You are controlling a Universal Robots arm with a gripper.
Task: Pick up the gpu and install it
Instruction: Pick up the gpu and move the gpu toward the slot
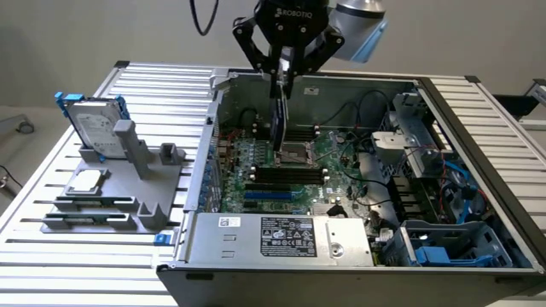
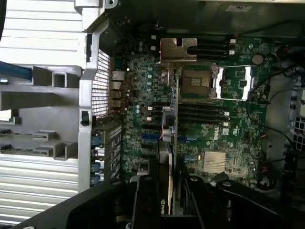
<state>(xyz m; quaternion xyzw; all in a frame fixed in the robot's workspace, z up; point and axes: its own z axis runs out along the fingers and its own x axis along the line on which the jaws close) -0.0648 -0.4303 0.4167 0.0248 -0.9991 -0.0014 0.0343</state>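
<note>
Nearest sits the silver power supply (image 1: 277, 236) along the front edge of the open computer case (image 1: 256, 284); beyond it lies the green motherboard (image 1: 256, 163); above the board, beside the CPU socket (image 1: 300, 153), the gpu (image 1: 280, 121) hangs on edge, silver bracket (image 2: 178, 50) at the far end; the gripper (image 1: 286, 80) is partly closed, fingers (image 2: 145, 200) clamping the card's upper end; whether card touches board I cannot tell.

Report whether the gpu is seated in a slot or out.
Out. The gripper holds the gpu clamped on edge, hanging above the motherboard; how near its lower end comes, cannot tell.
</note>
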